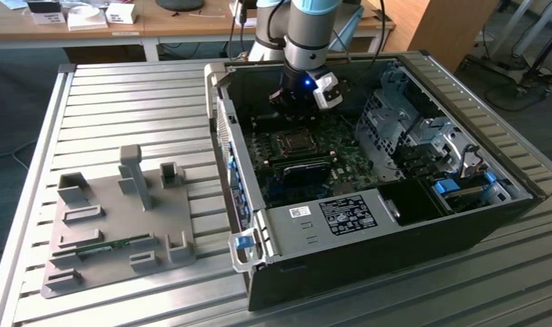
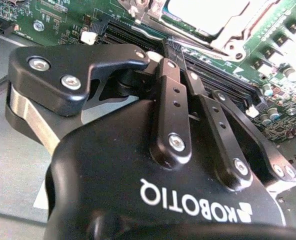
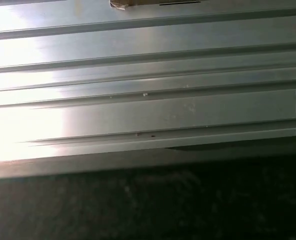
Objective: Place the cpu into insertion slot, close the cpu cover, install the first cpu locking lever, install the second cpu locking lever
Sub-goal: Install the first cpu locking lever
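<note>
I have the arm (image 1: 303, 27) reaching down into the open computer case (image 1: 376, 225), which lies on its side on the slatted metal table (image 1: 140, 88). The gripper (image 1: 292, 112) hangs low inside the case, over the motherboard (image 1: 349, 167), near the case's far wall.

In the second wrist view the gripper (image 2: 164, 47) has its fingers (image 2: 172, 85) pressed together, tips meeting just over the dark memory slots (image 2: 208, 75). I cannot tell whether anything thin is pinched between them.

The cpu (image 2: 203, 14) sits in its socket on the motherboard inside the case, its metal top glaring bright just beyond the fingertips. The cpu cover (image 2: 219, 42) looks to lie flat around it as a silvery frame. From the exterior view I find the same socket (image 1: 299, 143) near the middle of the case, on the nearer side of the gripper. How the locking levers stand I cannot make out.

Beside the case, on the exterior view's left, a grey fixture plate (image 1: 121, 225) rests on the table with a green memory stick (image 1: 103, 246) lying in one of its holders. Beyond the case stands a wooden desk (image 1: 167, 24).

The first wrist view looks along the table's ribbed slats (image 3: 148, 110).
</note>
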You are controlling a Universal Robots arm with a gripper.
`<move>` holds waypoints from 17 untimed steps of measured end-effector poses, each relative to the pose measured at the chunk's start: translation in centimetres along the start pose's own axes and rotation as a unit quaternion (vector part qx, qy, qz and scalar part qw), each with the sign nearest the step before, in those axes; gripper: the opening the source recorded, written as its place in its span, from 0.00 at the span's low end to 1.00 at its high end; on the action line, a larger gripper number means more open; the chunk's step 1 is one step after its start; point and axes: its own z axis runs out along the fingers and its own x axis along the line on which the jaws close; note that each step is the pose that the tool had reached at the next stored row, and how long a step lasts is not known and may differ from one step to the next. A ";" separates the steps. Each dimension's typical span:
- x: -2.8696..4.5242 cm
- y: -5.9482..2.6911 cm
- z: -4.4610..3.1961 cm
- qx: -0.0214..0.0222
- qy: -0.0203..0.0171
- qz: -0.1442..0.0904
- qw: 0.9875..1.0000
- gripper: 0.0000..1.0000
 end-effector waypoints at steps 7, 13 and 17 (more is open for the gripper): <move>0.02 -0.04 0.23 0.003 -0.001 0.003 1.000 0.11; 0.01 -0.01 0.19 0.003 -0.001 0.003 1.000 0.11; 0.01 -0.01 0.11 0.003 -0.001 0.004 1.000 0.11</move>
